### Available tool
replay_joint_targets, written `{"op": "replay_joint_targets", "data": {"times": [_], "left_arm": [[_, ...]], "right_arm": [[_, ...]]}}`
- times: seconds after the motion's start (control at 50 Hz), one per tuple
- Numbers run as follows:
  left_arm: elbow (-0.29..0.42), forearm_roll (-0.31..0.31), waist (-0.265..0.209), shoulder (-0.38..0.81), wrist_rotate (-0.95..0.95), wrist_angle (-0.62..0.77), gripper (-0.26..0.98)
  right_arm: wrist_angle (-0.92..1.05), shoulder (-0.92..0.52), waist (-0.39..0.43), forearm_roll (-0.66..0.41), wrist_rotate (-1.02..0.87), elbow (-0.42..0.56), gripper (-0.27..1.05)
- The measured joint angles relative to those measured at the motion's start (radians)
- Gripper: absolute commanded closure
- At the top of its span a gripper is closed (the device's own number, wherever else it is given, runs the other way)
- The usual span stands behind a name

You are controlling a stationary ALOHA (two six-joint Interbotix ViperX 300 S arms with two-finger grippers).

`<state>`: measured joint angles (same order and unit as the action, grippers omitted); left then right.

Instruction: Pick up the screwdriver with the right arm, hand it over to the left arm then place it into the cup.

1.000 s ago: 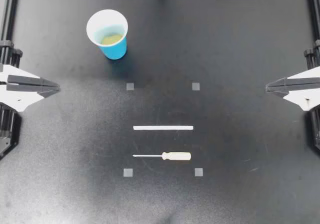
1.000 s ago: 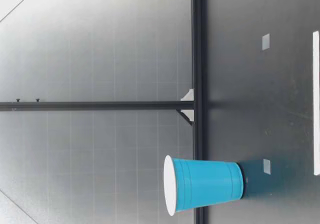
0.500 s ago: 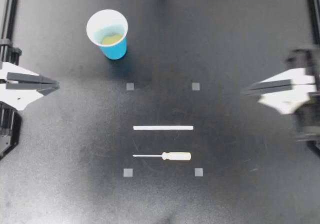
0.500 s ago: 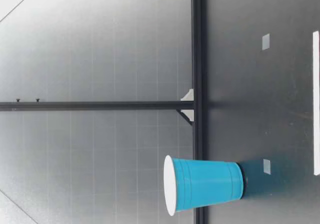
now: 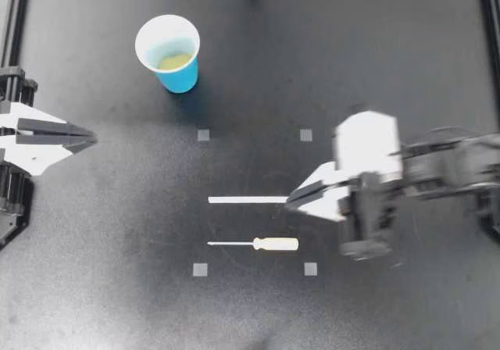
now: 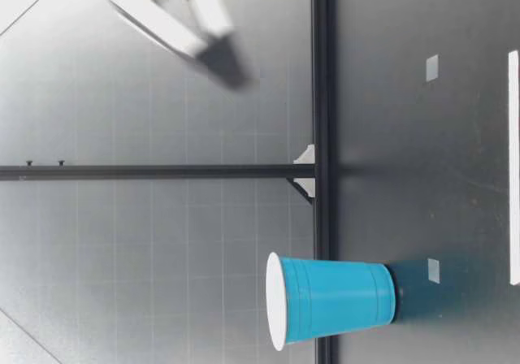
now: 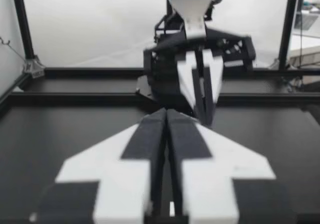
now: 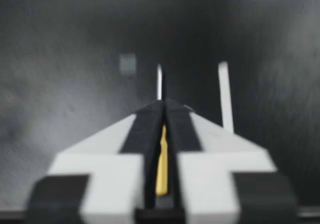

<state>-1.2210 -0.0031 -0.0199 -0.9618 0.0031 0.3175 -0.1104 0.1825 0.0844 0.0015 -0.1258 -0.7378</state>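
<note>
Right end effector (image 5: 293,200): fingers together, holding nothing, poised over the end of the white strip (image 5: 248,200) and still well above the screwdriver (image 5: 262,244) without touching it. The screwdriver lies flat on the bench (image 5: 375,69) inside the four square markers (image 5: 203,135), handle toward the right arm.

Risks noted:
- If the fingers come down still together, they would press on or shove the handle instead of straddling it.
- The handle looks round, so an off-centre contact may roll it away.
- The tool lies low, so the fingertips may scrape the bench.

Obstructions: none on the approach (the strip appears flat).

Left end effector (image 5: 87,139): fingers together, at the bench's left edge, well apart. The cup (image 5: 168,53) stands upright, well apart from the screwdriver, on the left arm's side.
</note>
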Motion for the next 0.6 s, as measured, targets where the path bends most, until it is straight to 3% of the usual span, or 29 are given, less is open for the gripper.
{"op": "replay_joint_targets", "data": {"times": [0.2, 0.38, 0.6], "left_arm": [[-0.011, 0.000, 0.000, 0.000, 0.002, 0.000, 0.59], [-0.031, 0.000, 0.000, 0.000, 0.002, -0.002, 0.59], [-0.044, 0.000, 0.000, -0.006, -0.005, -0.002, 0.59]], "right_arm": [[-0.184, -0.161, 0.000, 0.000, 0.000, 0.133, 0.13], [-0.330, -0.291, 0.003, 0.002, 0.002, 0.261, 0.15], [-0.402, -0.416, 0.028, 0.002, 0.002, 0.348, 0.18]]}}
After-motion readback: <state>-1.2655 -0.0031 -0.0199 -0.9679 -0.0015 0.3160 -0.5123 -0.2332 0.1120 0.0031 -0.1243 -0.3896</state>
